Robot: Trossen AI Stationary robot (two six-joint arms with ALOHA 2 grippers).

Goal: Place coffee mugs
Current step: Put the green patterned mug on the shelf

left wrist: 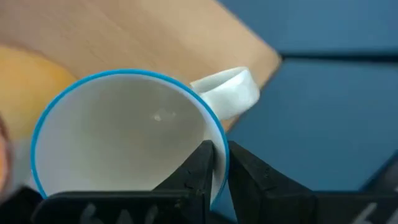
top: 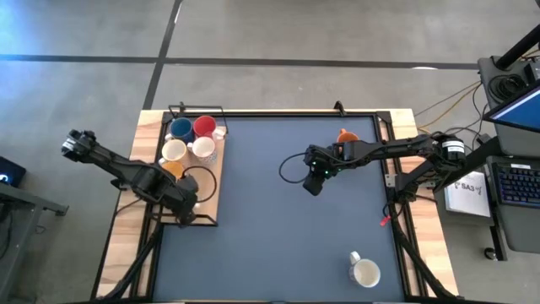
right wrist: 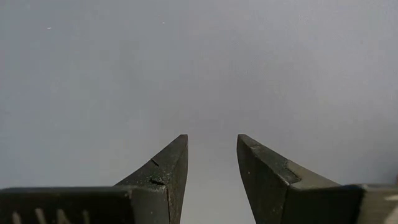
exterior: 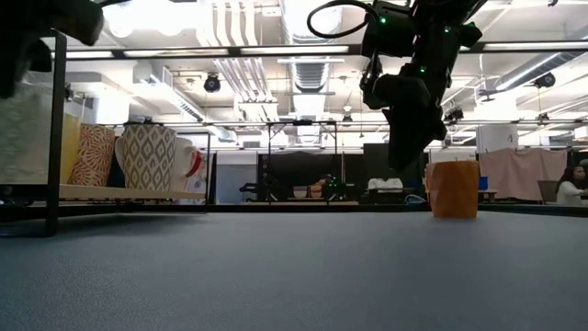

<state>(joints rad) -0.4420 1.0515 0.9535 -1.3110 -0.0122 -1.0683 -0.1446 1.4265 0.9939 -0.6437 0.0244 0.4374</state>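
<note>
Blue-rimmed white mug [left wrist: 124, 143] wall nipped in my left pincer [left wrist: 214, 165] over the wooden rack [top: 211, 190], right pincer [right wrist: 211, 165] slightly parted, empty, above the worktop [top: 278, 245].

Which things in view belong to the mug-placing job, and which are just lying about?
Job:
- blue ceramic mug, red ceramic mug and two white ceramic mugs on the wooden tray
- blue-rimmed white mug, gripped by the left gripper
- orange ceramic mug
- lone white mug
- right gripper, open

Lying about:
- black keyboard
- small red item
</note>
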